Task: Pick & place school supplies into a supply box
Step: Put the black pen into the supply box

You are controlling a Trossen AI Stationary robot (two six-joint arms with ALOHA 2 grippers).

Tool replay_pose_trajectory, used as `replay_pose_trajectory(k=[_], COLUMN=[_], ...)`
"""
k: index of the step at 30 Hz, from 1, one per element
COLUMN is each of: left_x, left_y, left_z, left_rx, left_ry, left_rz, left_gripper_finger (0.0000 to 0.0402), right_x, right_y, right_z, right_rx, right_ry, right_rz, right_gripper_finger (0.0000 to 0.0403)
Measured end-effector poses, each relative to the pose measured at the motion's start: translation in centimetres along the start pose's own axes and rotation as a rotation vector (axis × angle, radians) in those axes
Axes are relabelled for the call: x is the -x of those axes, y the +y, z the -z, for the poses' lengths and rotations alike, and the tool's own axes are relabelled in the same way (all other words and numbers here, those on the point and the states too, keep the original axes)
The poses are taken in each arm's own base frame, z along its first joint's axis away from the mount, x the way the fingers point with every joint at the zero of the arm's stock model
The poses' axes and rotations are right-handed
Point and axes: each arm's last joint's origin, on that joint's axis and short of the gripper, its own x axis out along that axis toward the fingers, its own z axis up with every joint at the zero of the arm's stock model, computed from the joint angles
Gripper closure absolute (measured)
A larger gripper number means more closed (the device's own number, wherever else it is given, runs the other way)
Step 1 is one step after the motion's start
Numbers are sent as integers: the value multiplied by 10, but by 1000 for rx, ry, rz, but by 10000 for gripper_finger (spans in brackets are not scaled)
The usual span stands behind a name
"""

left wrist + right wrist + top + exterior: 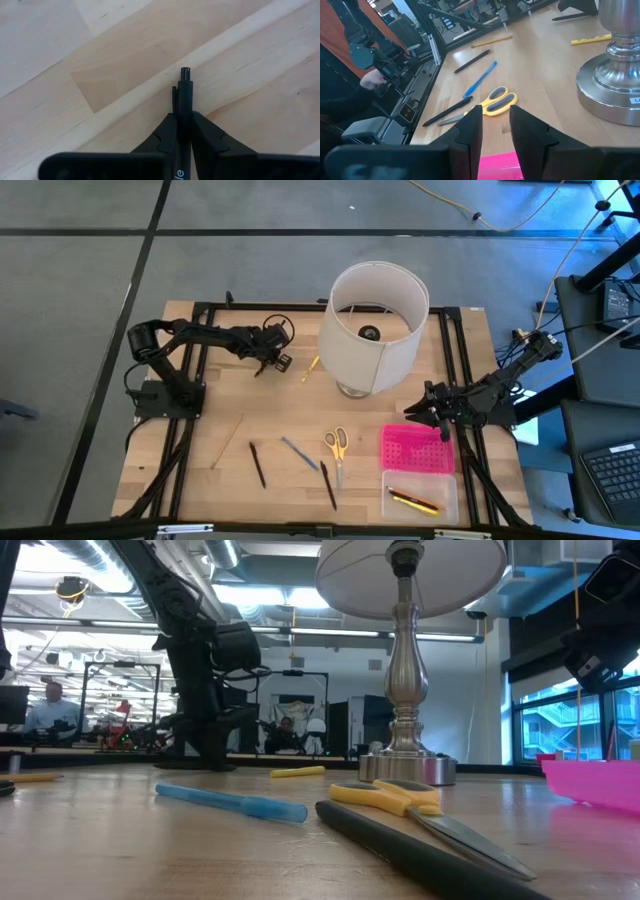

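Observation:
My left gripper [184, 117] is shut on a thin black pen [185, 95]; in the high view it stands at the table's far left [270, 362]. My right gripper [496, 125] is open and hangs over the far edge of the pink dotted lid [417, 448], touching nothing. The clear base [420, 496] sits near the lid and holds pencils. On the wood lie a pencil [228, 440], two black pens [258, 464] [328, 485], a blue pen [298, 452], yellow-handled scissors [336, 444] and a yellow marker [311, 367]. My left gripper pinches the black pen between its two fingers [167, 134]. The pen lies along the fingers, and its clip end [185, 75] sticks out past the fingertips toward the tabletop. Whether that end touches the wood I cannot tell.
A tall lamp with a big white shade [372, 325] stands on a metal foot [405, 755] at the table's far middle, between the arms. Black frame rails [455, 360] run along the table's sides. Bare wood shows at the near left [170, 475].

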Motion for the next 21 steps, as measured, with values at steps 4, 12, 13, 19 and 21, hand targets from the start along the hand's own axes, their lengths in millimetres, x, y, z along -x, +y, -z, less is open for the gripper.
replay_pose_trajectory(k=[4,12,13,19,21], left_x=[3,45,53,99,110], left_y=[-1,-24,-30,-74,-89], left_z=[1,6,7,13,18], left_rx=[-26,-127,-150,-323,-386], left_ry=[17,29,10,-200,-290], left_rz=[39,420,489,884,964], left_gripper_finger=[373,377,377,376,376], right_x=[0,0,0,0,0], right_y=[0,0,0,0,0], right_z=[0,0,0,0,0], right_rx=[0,0,2,9,27], right_ry=[4,6,8,8,7], right_rz=[-6,-7,-6,-6,-6], right_gripper_finger=[300,300,300,300,300])
